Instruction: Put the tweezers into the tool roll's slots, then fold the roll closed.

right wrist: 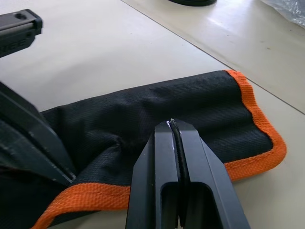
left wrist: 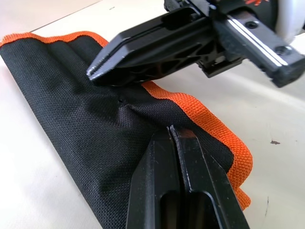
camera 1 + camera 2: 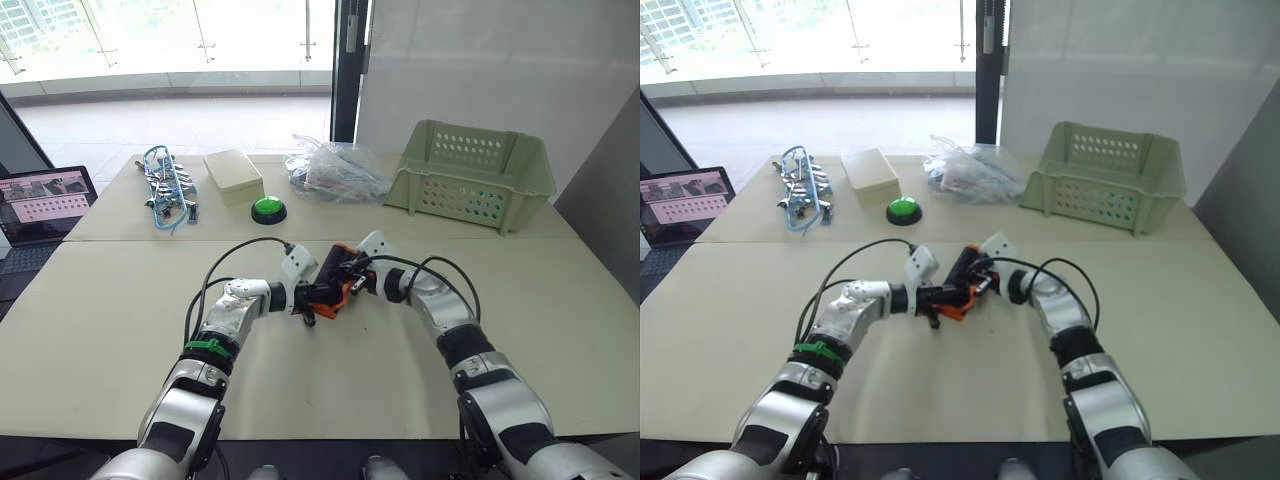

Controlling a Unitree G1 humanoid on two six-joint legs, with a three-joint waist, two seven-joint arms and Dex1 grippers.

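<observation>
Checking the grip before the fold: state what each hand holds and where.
Both hands pinch the tool roll: the left hand shut on the black fabric near its orange edge, the right hand shut on the fabric mid-panel.

Both grippers crowd the tool roll [image 3: 335,275] at table [image 3: 100,330] centre, left gripper [image 3: 318,297] from 8 o'clock, right gripper [image 3: 352,272] from 3. Bare table lies at 6, 4 and 9. At 12 stand a green button [image 3: 268,209], box [image 3: 233,176], probably crumpled plastic bag [image 3: 335,170] and basket [image 3: 470,175].
</observation>
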